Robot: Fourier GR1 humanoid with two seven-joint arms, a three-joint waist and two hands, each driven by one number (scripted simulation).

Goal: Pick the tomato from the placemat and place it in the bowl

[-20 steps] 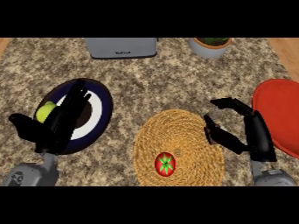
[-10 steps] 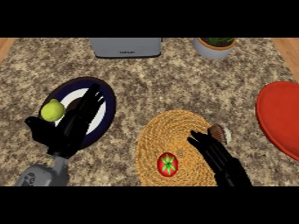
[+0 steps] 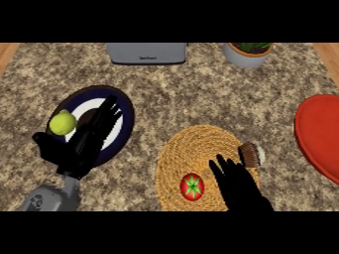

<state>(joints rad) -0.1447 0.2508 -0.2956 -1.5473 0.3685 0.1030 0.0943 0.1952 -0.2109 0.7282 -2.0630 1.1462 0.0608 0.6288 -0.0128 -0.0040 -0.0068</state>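
The red tomato (image 3: 192, 186) with a green stem star lies near the front of the round woven placemat (image 3: 194, 149). My right hand (image 3: 238, 186) is over the placemat just right of the tomato, fingers straight and pointing away, not touching it. The red bowl (image 3: 330, 139) sits at the right edge, partly cut off. My left hand (image 3: 81, 144) stays open over the front of a dark blue plate (image 3: 121, 106), fingers up.
A yellow-green lemon (image 3: 63, 122) lies on the dark blue plate beside my left hand. A small brown and white object (image 3: 252, 154) rests on the placemat's right rim. A grey toaster (image 3: 146, 52) and a potted plant (image 3: 247, 53) stand at the back.
My right hand has swung left from beside the red bowl onto the placemat, lowering beside the tomato. The view has shifted slightly, and my left hand has stayed over the plate.
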